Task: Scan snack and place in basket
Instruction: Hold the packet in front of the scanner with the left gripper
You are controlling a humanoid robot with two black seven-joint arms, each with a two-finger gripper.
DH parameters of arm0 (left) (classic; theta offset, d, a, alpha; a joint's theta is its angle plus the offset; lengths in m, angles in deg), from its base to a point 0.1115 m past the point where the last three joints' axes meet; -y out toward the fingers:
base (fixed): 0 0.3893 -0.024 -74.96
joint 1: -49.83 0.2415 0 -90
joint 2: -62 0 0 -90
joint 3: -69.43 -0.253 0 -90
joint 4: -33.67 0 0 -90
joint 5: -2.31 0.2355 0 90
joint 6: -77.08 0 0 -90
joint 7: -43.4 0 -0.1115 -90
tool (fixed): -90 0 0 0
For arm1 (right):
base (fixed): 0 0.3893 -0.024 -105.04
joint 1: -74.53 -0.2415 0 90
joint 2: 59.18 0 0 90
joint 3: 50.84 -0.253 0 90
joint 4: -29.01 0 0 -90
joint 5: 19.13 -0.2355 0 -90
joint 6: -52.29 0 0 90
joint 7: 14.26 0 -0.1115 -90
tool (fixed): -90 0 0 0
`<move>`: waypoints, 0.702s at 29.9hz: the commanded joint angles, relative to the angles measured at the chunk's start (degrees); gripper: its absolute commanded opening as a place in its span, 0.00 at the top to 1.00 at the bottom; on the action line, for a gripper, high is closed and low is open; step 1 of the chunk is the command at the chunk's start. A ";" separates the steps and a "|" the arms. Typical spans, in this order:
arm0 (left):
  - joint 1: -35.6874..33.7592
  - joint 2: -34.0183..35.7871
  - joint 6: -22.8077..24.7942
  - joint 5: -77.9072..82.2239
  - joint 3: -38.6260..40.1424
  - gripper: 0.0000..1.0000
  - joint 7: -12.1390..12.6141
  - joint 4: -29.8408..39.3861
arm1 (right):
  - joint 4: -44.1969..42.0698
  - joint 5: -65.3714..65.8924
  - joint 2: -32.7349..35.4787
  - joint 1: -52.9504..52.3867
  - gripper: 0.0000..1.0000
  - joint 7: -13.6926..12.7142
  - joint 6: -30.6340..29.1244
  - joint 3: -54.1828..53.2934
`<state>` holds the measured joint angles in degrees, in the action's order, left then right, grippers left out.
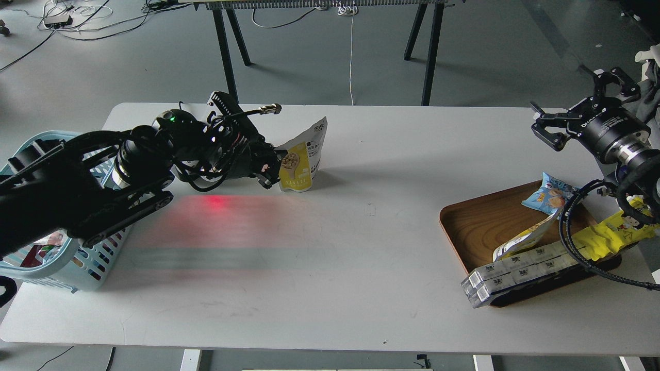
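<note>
White table (330, 268) across the middle of the frame, grey floor beyond, black trestle legs (227, 51) and loose cables (77, 20) along the upper edge. Red glow (216, 201) smeared on the tabletop left of centre.

Left gripper (270, 170), left of centre: clamped on the left edge of the snack (301, 159), fingers closed against the pouch. One such pouch, yellow and white, upright and slightly tilted, bottom edge at or just above the table surface; cannot tell which. Well apart from the basket.

Basket (31, 273), one, light blue, at the far left edge of the frame, mostly hidden behind the left arm; some red and white contents visible through the slots, too hidden to name.

Right gripper (580, 116), upper right of the frame: fingers spread wide, holding nothing, touching nothing, hanging above the table's right end.

Brown wooden tray (479, 226), one, lower right. On it: one small blue packet (549, 196) at the upper edge, one bright yellow wrapper (608, 237) with a cartoon face on the right side, one pale yellow-and-white pouch (523, 239) lying tilted in the middle, and two long whitish boxes (515, 273) stacked side by side along the tray's lower rim, jutting over the left corner. Black cable (572, 247) of the right arm looping across the tray's right part.
</note>
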<state>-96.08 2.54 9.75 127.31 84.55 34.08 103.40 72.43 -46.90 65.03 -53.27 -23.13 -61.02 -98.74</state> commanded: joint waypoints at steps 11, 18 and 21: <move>0.36 1.19 -2.45 0.00 0.97 1.00 0.00 1.63 | 0.00 0.00 -0.10 0.09 0.00 0.00 0.02 0.00; 0.36 5.05 -2.28 0.00 1.14 1.00 0.00 8.22 | 0.00 0.00 -0.10 0.09 0.00 0.00 0.02 0.00; 0.36 7.86 -2.10 0.00 1.14 1.00 0.00 11.21 | 0.00 0.08 -0.10 0.09 0.00 0.00 0.02 0.09</move>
<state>-95.71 7.99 7.39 127.31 85.67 34.08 111.79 72.43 -46.89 64.92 -53.13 -23.13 -61.00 -98.72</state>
